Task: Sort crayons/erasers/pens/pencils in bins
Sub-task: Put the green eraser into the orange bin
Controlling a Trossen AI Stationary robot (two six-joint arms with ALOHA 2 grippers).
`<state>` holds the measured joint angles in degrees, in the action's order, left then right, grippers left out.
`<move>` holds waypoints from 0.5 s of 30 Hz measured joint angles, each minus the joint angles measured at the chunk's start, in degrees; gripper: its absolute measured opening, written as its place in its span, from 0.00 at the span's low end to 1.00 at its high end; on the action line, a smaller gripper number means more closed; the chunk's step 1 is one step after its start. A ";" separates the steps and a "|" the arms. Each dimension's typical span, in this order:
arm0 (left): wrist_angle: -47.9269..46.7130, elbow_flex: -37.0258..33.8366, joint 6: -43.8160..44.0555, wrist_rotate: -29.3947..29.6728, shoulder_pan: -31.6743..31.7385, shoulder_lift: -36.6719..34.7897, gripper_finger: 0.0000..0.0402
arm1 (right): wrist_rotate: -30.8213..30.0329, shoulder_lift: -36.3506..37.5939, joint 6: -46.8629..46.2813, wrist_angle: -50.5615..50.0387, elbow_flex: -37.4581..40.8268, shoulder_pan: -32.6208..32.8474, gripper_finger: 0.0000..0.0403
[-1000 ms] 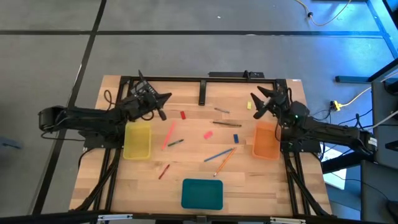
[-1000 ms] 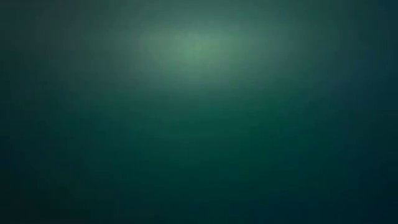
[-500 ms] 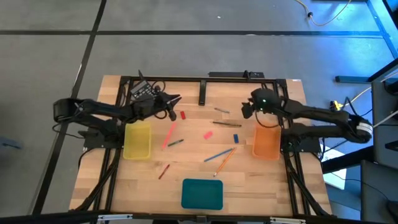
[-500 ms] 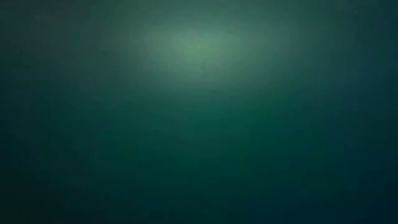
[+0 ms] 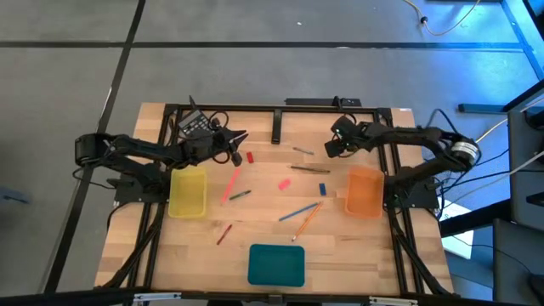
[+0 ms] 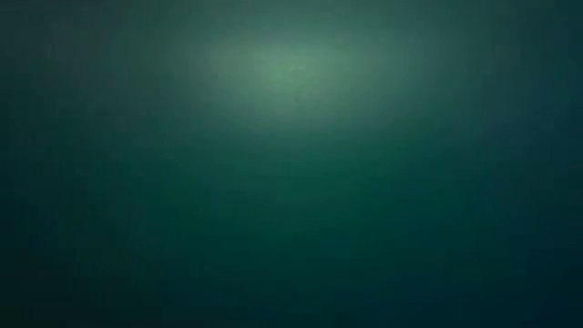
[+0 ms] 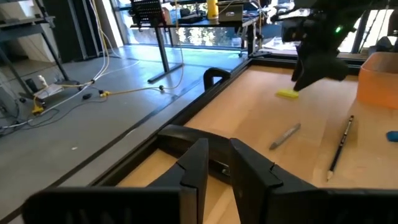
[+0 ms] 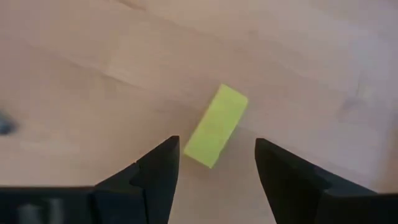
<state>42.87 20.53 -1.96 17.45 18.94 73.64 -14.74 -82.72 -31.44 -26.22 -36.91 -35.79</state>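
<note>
1. From above, the wooden table carries three bins: a translucent yellow bin toward the left edge, an orange bin toward the right edge, and a flat teal bin at the near edge.
2. Scattered between them lie a red eraser, a pink eraser, a blue eraser, a long pink-red stick, an orange pencil and a short reddish crayon.
3. The left gripper hovers near the far edge, just beside the red eraser; the right gripper sits near the far right corner.
4. The low view shows only a dark green blur.
5. The left wrist view shows that gripper's fingers slightly parted, pinching nothing, above the table's dark frame.
6. In the right wrist view, the fingers are spread wide around a yellow eraser, a small chunky block lying slantwise on the wood, untouched.
</note>
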 joint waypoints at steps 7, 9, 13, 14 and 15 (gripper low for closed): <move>-0.19 0.00 -2.03 0.02 0.28 -0.02 0.13 | 1.44 -4.73 0.83 3.20 -0.77 -2.14 0.53; -0.35 0.00 -4.15 0.17 0.44 -0.02 0.14 | 1.68 -5.14 1.62 4.23 -0.81 -2.84 0.53; -0.39 0.00 -4.68 0.11 0.72 -0.04 0.13 | 2.41 -5.72 1.97 4.87 -0.94 -4.39 0.52; -0.39 -0.01 -4.70 0.11 0.72 -0.04 0.13 | 2.70 -5.86 2.01 5.03 -0.94 -4.71 0.52; -0.39 -0.01 -4.70 0.11 0.72 -0.04 0.13 | 3.03 -5.86 2.41 5.21 -0.94 -5.04 0.51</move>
<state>42.48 20.52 -6.66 17.56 19.66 73.60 -11.72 -88.58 -29.04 -21.00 -37.85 -40.84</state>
